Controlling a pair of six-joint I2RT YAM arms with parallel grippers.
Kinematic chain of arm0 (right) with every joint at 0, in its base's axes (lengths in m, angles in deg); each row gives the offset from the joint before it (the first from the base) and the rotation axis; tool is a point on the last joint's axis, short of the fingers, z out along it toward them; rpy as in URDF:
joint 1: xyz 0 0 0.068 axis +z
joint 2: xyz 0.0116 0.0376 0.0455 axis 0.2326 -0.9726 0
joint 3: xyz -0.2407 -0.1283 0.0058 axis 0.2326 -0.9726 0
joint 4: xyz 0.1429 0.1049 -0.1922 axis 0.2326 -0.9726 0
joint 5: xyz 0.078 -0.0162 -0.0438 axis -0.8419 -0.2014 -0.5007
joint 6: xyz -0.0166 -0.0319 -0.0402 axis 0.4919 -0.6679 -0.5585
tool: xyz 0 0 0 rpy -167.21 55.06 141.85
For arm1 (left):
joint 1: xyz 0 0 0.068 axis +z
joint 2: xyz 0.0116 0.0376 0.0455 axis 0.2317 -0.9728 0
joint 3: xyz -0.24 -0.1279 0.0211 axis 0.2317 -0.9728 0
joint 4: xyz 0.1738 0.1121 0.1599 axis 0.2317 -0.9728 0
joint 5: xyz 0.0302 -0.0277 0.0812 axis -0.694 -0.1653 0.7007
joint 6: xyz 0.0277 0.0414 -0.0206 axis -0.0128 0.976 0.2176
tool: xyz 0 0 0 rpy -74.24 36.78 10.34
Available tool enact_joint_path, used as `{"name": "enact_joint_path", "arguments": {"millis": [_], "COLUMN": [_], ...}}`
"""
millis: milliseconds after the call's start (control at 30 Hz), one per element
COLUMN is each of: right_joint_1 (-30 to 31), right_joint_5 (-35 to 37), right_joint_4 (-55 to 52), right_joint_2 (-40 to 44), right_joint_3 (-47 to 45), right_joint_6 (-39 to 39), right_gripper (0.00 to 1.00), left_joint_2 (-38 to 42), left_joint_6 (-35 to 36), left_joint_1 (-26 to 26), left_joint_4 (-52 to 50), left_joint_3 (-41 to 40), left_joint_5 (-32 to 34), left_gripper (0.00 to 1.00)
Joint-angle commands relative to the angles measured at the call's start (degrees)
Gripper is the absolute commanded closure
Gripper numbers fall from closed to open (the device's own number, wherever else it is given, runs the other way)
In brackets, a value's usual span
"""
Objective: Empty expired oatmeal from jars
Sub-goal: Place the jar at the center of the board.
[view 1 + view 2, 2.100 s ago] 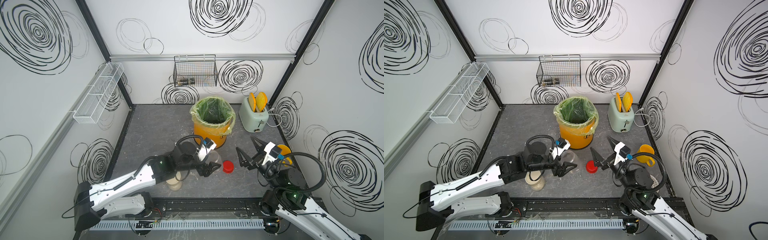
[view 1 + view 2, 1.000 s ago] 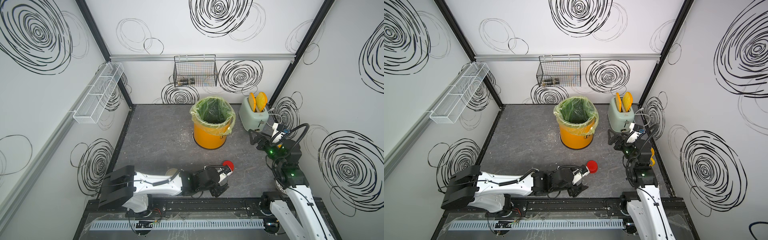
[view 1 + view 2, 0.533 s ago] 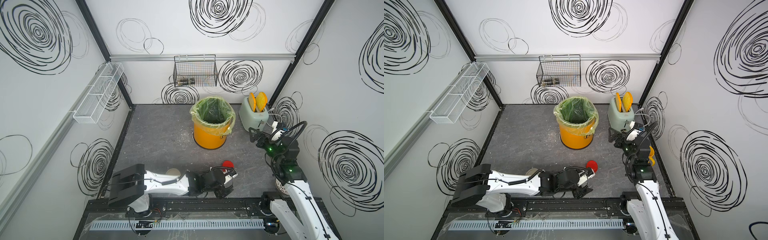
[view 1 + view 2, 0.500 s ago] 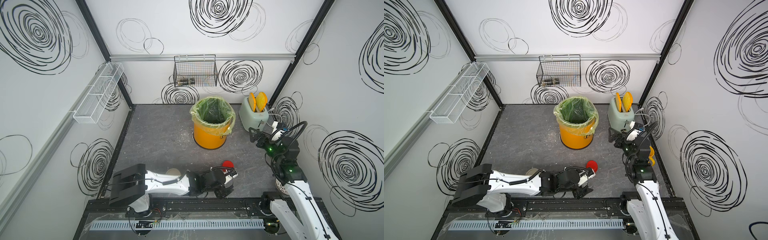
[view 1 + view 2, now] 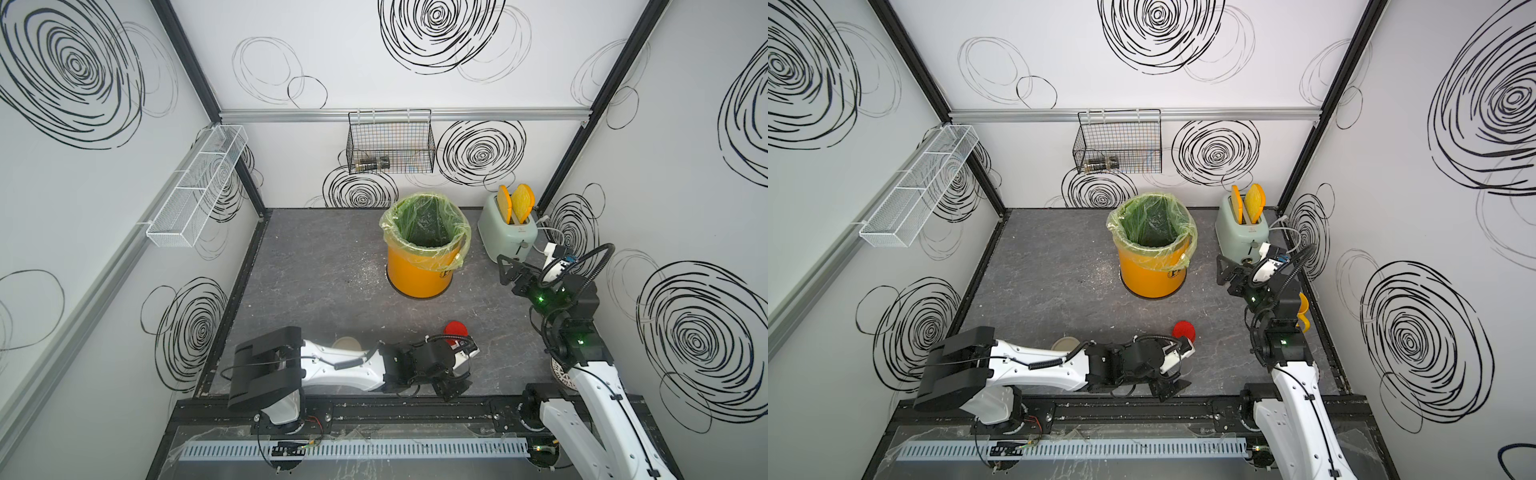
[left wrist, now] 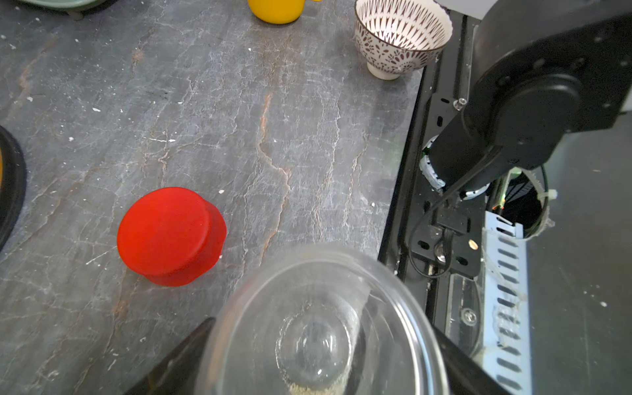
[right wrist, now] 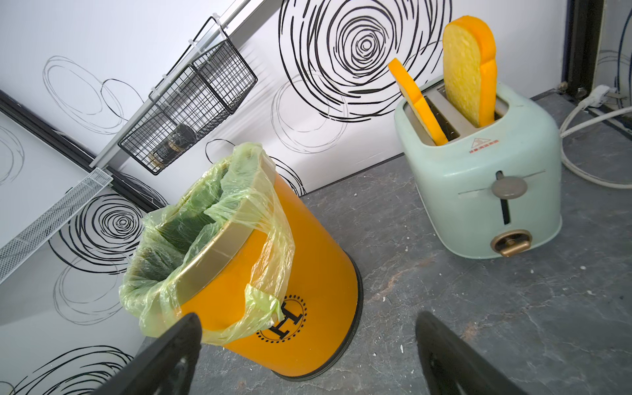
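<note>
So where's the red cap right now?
In both top views the red cap lies near the front edge, between the yellow bin and the left gripper.

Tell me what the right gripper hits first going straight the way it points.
The right gripper likely meets the yellow bin first, low on its wall, though depth is unclear.

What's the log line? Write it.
left pincer: around clear jar | right pincer: open, empty | red cap: on table | oatmeal: trace in jar

It was a lab booth staged as a kitchen. Scribbled white panels (image 5: 374, 62) enclosed the bench (image 5: 324, 282); a toaster (image 5: 505, 232) stood at two o'clock.
</note>
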Motion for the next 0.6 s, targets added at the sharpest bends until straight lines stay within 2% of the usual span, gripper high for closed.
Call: {"name": "enact_joint_path", "arguments": {"millis": [0, 133, 267, 333, 433, 567], "right_joint_1": [-0.16, -0.11, -0.14, -0.15, -0.15, 1.21], "right_joint_5": [-0.27, -0.52, -0.62, -0.62, -1.65, -4.33], "right_joint_4": [1.66, 1.6, 1.49, 1.11, -1.23, -8.49], "right_joint_2": [0.73, 0.52, 0.36, 0.29, -0.6, -4.08], "right_joint_3": [-0.39, -0.15, 0.14, 0.5, 2.8, 8.93], "right_joint_6": [-0.17, -0.28, -0.26, -0.26, -0.54, -2.15], "right_gripper": [0.02, 0.02, 0.02, 0.02, 0.02, 0.02], "left_joint_2": [-1.19, -1.2, 2.83, 5.26, 9.68, 17.98], "left_joint_6": [-0.6, -1.14, -1.54, -1.54, -4.35, -10.6], "left_joint_1": [-0.16, -0.11, -0.66, -1.24, -1.08, 1.32], "left_joint_4": [3.44, 3.12, 0.55, -2.02, -10.41, -24.58], "left_joint_3": [1.17, 1.6, 2.76, 4.19, 8.97, 12.14], "left_joint_5": [-0.77, -0.76, 0.5, 1.73, 0.3, 2.88], "left_gripper": [0.09, 0.07, 0.01, 0.04, 0.04, 0.04]}}
